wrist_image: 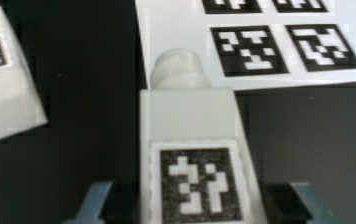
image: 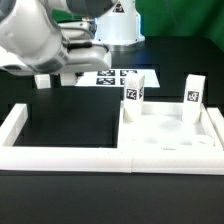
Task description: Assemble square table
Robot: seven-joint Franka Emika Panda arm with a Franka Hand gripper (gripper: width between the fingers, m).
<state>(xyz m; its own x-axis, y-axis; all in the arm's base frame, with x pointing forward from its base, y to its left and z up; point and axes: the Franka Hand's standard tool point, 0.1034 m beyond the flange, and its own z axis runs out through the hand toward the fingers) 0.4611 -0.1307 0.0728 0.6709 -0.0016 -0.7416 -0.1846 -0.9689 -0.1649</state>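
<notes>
The square tabletop slab (image: 170,135) lies flat at the exterior view's right, with two tagged white legs standing upright on it (image: 137,92) (image: 193,88). In the wrist view a third white leg (wrist_image: 196,150) is held above the black table with its tag facing up. Its rounded end points at the marker board (wrist_image: 264,40). My gripper (wrist_image: 201,205) is closed on this leg. A fourth leg (wrist_image: 6,80) lies beside it and also shows in the exterior view (image: 43,82). In the exterior view the arm (image: 40,35) hides the gripper.
A long low white border wall (image: 60,155) runs along the front and the exterior view's left side. The marker board (image: 115,77) lies flat behind the tabletop. A white robot base (image: 115,20) stands at the back.
</notes>
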